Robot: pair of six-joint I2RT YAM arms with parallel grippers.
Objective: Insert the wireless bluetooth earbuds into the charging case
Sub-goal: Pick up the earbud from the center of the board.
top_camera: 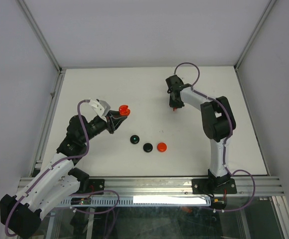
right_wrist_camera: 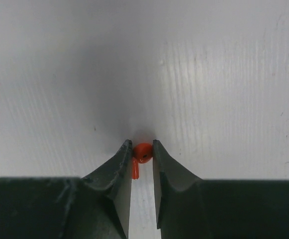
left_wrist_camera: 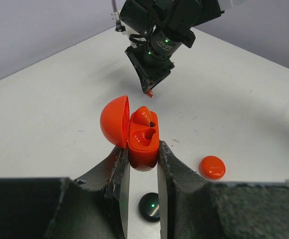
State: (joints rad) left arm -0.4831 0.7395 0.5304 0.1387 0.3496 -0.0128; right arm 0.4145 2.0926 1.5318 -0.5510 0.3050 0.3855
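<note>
The red charging case (left_wrist_camera: 143,142) stands upright between my left gripper's (left_wrist_camera: 143,154) fingers, which are shut on its base. Its round lid (left_wrist_camera: 114,121) is swung open to the left. One red earbud (left_wrist_camera: 144,117) sits in the upper socket and the lower socket is empty. In the top view the case (top_camera: 124,110) is held left of centre, above the table. My right gripper (right_wrist_camera: 142,149) is shut on a second red earbud (right_wrist_camera: 143,153), stem hanging down, close over the white table. The right gripper (top_camera: 174,106) points down at the far middle of the table.
Three round discs lie in a row at the table's (top_camera: 209,149) near middle: a black one with a green light (top_camera: 134,139), a black one (top_camera: 147,147) and a red one (top_camera: 161,147). The left wrist view shows the red disc (left_wrist_camera: 212,167) and a black disc (left_wrist_camera: 150,206).
</note>
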